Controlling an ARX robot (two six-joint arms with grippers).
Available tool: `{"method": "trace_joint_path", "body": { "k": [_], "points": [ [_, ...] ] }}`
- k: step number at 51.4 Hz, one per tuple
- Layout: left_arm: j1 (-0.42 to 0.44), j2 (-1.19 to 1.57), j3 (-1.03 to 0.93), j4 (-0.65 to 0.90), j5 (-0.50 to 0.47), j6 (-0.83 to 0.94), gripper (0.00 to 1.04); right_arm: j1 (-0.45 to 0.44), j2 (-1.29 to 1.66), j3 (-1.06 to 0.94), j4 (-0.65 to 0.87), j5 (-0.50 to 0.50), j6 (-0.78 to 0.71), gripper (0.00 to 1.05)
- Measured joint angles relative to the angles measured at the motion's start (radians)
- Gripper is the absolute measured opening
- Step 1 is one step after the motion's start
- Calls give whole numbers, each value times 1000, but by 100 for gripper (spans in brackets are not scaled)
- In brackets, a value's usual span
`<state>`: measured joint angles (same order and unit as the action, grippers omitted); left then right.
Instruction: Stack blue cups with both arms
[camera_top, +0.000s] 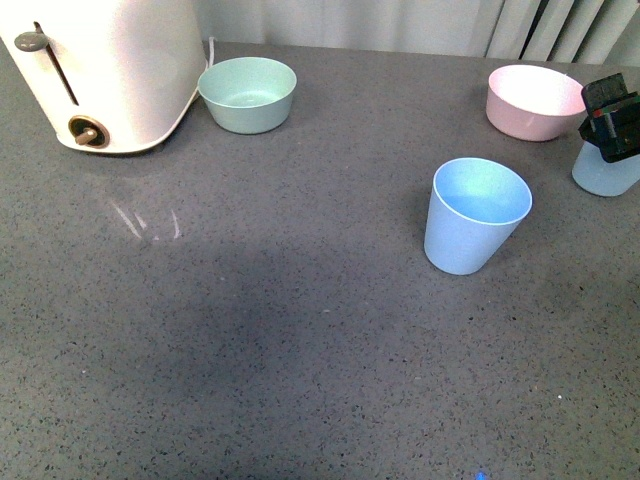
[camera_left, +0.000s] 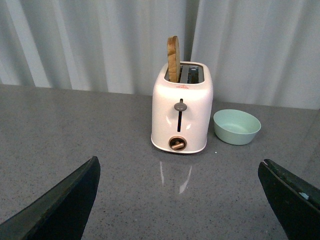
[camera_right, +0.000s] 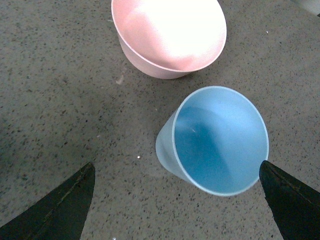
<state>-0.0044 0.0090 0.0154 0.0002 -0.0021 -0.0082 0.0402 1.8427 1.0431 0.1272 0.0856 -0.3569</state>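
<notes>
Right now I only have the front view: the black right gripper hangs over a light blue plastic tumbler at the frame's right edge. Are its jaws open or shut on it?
Observer: Open. The right wrist view shows the right gripper spread wide, not closed on the light blue plastic tumbler, which stands upright and empty.
Operator: And the left arm? It is out of my view.
Observer: The left gripper is open too, holding nothing, facing the white two-slot toaster.
Operator: Anything in that toaster? Its top is cut off here.
Observer: One brown slice stands up out of one slot.
</notes>
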Motion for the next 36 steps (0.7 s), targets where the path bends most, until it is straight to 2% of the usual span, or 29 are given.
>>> {"method": "trace_joint_path", "body": {
  "k": [16,21,27,31,36],
  "points": [
    [0,0,0,0,0,0,96,26,126,116,-51,12,-4,96],
    [0,0,0,0,0,0,96,30,148,134,-62,27,-5,79],
    [0,0,0,0,0,0,96,29,166,138,-65,30,-2,55],
    [0,0,0,0,0,0,96,26,171,137,-65,30,2,44],
    [0,0,0,0,0,0,96,16,171,124,-58,23,13,23]
  ]
}}
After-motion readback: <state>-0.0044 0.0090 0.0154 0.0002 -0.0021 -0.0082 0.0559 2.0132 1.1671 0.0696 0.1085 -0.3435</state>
